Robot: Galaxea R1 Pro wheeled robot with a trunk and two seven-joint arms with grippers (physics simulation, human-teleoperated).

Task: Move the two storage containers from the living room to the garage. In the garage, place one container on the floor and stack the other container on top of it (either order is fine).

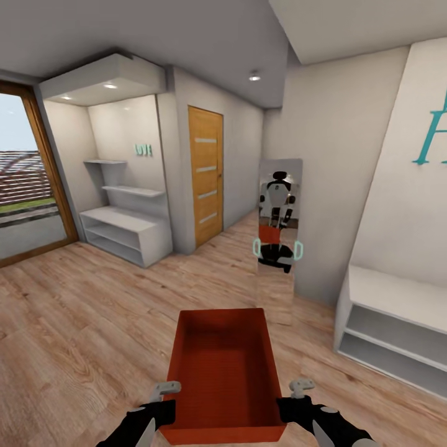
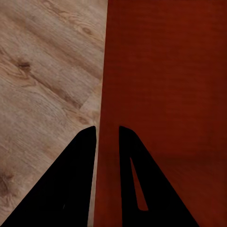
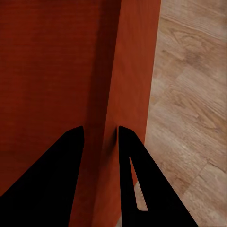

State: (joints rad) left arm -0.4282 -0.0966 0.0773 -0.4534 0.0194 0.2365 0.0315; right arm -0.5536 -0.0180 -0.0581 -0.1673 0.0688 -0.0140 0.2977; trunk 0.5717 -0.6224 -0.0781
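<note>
**Orange-red bin carried in both grippers through a wood-floored hallway**

Both black grippers sit at the near end of an orange-red storage container, one on each long wall. Seen from the head camera, the left gripper grips the container's left wall near its near corner, and the right gripper does the same on the right wall. The left wrist view shows the left gripper with one finger outside and one inside the ribbed wall of the container, pinched onto it. The right wrist view shows the right gripper likewise straddling and clamping the opposite wall of the container.

The container is topless and empty, held level above the light wood-plank floor, its long axis pointing away from the robot.

Straight ahead, a tall narrow mirror leans against a pale wall and reflects the robot with the red bin in front of it. To the left of the mirror stands a wooden door with pale horizontal strips. Further left is a recessed nook with white shelves, and a large wood-framed window lies at the left edge. A low white shelf unit sits against the wall on the right, under teal lettering.
</note>
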